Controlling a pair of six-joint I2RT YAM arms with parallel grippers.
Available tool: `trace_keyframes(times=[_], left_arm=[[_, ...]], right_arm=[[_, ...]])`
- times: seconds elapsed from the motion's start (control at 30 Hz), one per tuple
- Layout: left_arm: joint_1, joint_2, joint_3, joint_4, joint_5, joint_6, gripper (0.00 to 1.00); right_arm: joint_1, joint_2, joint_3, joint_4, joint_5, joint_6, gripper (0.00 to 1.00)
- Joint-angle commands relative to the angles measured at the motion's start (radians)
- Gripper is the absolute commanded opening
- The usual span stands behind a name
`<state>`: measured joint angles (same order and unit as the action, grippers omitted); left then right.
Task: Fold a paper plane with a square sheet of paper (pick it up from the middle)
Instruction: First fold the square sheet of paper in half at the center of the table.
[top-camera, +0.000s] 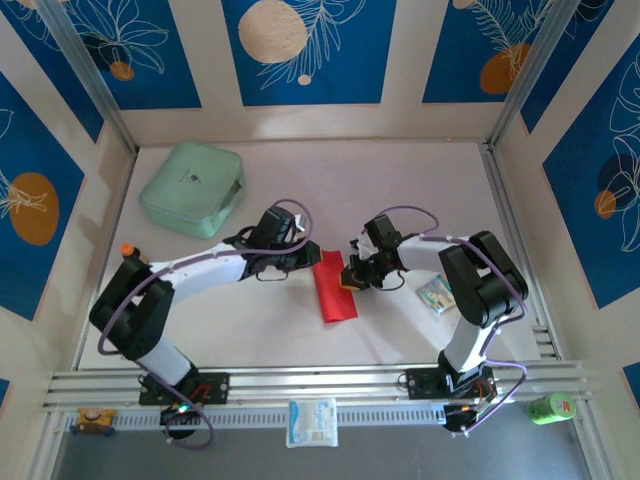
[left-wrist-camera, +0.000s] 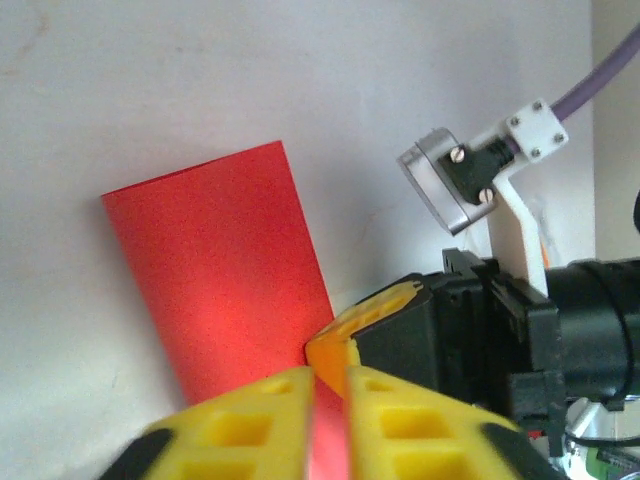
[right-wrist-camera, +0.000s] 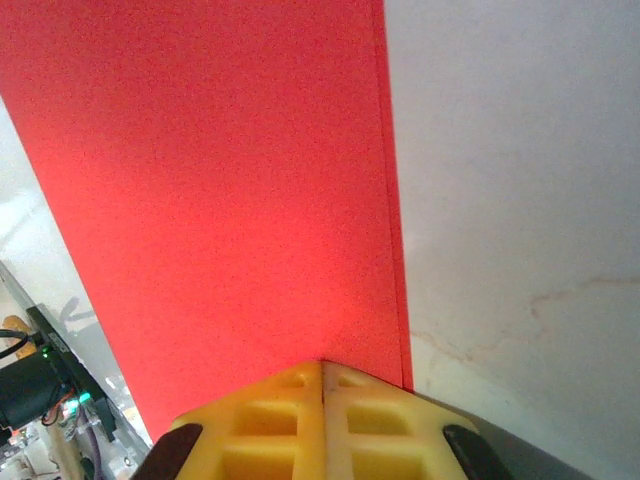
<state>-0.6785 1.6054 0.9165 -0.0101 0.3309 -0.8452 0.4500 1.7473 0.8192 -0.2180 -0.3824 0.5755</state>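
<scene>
Print on the white packet (top-camera: 437, 293), near the right edge of the table (top-camera: 400, 180), is showing too small to read. The square sheet of paper (top-camera: 336, 290), folded narrow, is lying midway between the side edges. The right gripper (right-wrist-camera: 322, 366), fully closed, is pressing its tips on it. The left gripper (left-wrist-camera: 328, 380) is holding its jaws nearly together, with red in the slit and the grip unclear.

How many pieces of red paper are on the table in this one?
1: the red sheet, folded into a narrow strip, lies mid-table between the left gripper and right gripper. The arms could hide scraps.
</scene>
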Motion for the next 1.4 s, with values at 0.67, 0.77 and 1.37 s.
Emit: trace_keyframes(times=[0.67, 0.77, 1.37], left_arm=[[0.012, 0.194, -0.096, 0.275, 0.197, -0.09, 0.0], [0.013, 0.207, -0.109, 0.279, 0.196, -0.084, 0.0], [0.026, 0.181, -0.102, 0.117, 0.115, 0.027, 0.0]], right_arm=[[-0.028, 0.041, -0.02, -0.067, 0.057, 0.013, 0.0], [-0.029, 0.04, -0.024, -0.067, 0.06, 0.018, 0.0], [-0.029, 0.031, -0.041, -0.067, 0.082, 0.034, 0.0]])
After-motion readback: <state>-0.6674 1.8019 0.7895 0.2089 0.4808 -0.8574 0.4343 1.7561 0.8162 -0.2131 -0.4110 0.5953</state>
